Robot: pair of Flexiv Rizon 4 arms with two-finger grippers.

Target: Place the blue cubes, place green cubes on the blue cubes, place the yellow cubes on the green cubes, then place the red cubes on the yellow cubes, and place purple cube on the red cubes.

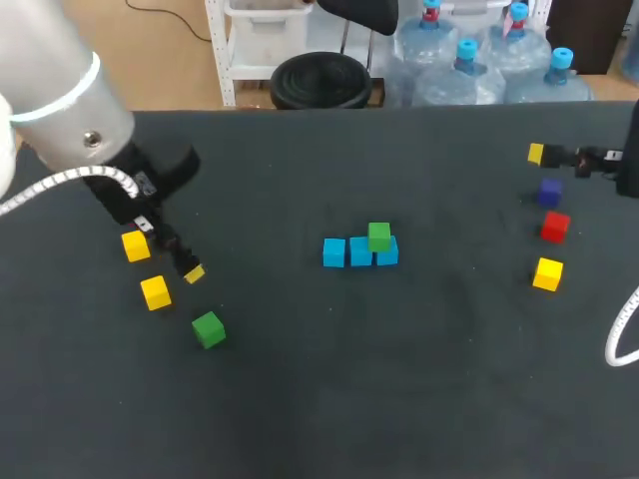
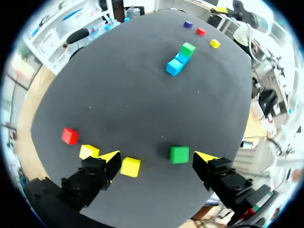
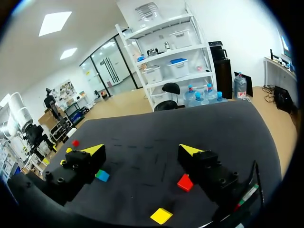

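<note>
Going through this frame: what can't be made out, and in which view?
Head view: the left arm hides a red cube, seen only in the two wrist views.
Head view: the edge cuts off the right arm; only one of its fingers shows.
Right wrist view: its own finger covers most of the blue cubes; their number cannot be seen there, and the green cube on them only in part.

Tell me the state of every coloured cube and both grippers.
row of blue cubes: placed side by side
stacked green cube: atop the blue row
loose green cube: unstacked
left yellow cubes: loose
left red cube: loose
right purple cube: loose
right red cube: loose
right yellow cube: loose
left gripper: open, empty
right gripper: open, empty
</note>
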